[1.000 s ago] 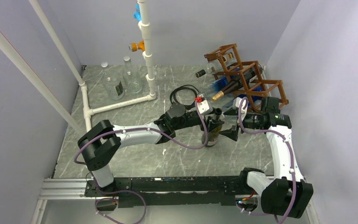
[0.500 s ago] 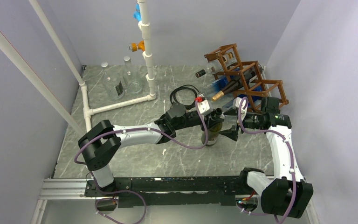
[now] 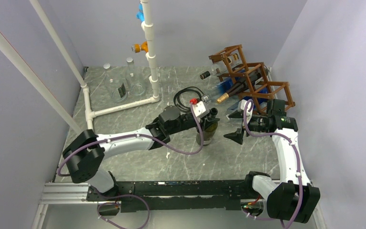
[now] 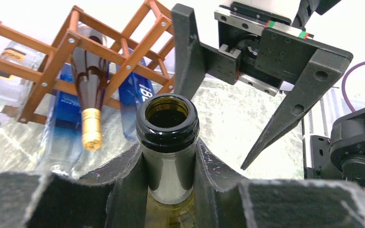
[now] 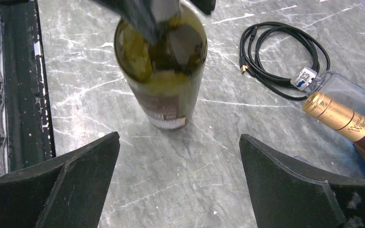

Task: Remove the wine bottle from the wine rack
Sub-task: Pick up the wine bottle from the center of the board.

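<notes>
From above, the wine bottle (image 3: 206, 134) is held upright just above the grey marbled bench (image 3: 171, 162), near the middle and well clear of the wine rack (image 3: 253, 85) at the back right. The left gripper (image 3: 210, 117) has its jaws clamped on the bottle's neck. The right gripper (image 3: 233, 126) sits just to the right of the bottle with its jaws wide apart, touching nothing. A black cable (image 3: 187, 95) lies coiled behind the bottle, and other bottles lie in the rack - one with a gold foil neck (image 3: 223, 98) pokes out toward the arms.

The left wrist camera looks straight down on the bottle's open mouth, a dark glass rim with no cork. The padded jaws press the neck from both sides just under the lip. Beyond it, the right arm's two black fingers spread open, and the rack with the gold-necked bottle and some blue-labelled ones fills the upper left.

The right wrist camera shows the bottle from the side - olive-green glass, a label low on its body, base just off the bench. Both jaws frame the bottom corners, apart and short of the glass.
</notes>
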